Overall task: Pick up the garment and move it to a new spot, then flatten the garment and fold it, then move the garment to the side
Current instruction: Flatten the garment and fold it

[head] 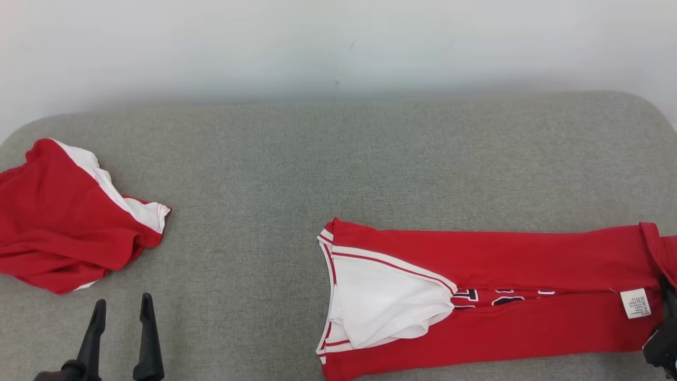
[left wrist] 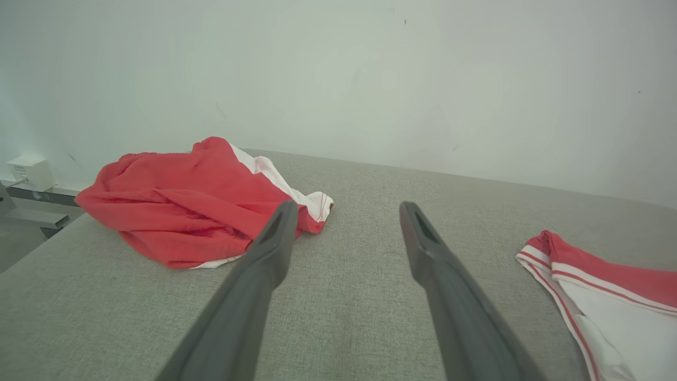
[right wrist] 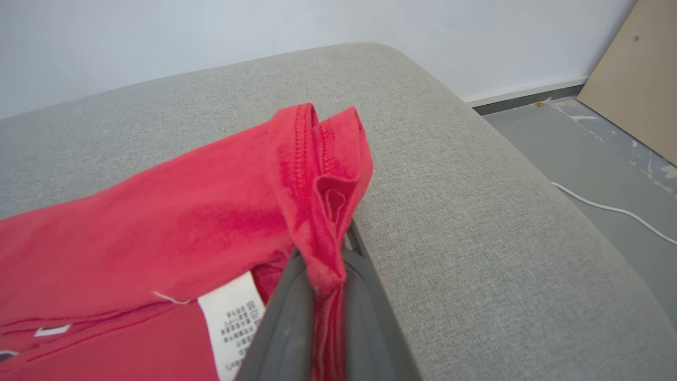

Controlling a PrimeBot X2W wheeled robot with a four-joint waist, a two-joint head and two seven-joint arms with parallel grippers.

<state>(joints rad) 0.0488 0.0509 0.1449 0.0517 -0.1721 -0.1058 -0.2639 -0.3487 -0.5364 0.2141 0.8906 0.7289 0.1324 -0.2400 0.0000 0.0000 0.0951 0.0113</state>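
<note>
1. Two pincers, each with two long dark tapered fingers. My left pincer [head: 122, 302] hovers low over the cushion with its fingers spread wide and nothing between them.
2. My right pincer [right wrist: 330, 254] is closed tight on the stitched hem at the right end of the garment, and a pinch of red cloth bunches up above the fingers.
3. Two pieces of red clothing in all. The garment [head: 502, 248] is a red knit jersey with white, red-striped trim. It lies at front right in a long narrow band, both long sides folded in to meet along the middle. Its white lining shows at the curved opening on the left end, and dark lettering peeks from the seam.
4. One white care label [head: 635, 302], a small rectangle with print, lies beside the gripped end.
5. The second red piece [head: 58, 222], with a white side panel, sits crumpled in a soft heap at the left, well apart from the garment.
6. One cushion [head: 317, 159], grey woven fabric with rounded corners, carries both.
7. One plain pale wall [head: 338, 47] stands behind.
</note>
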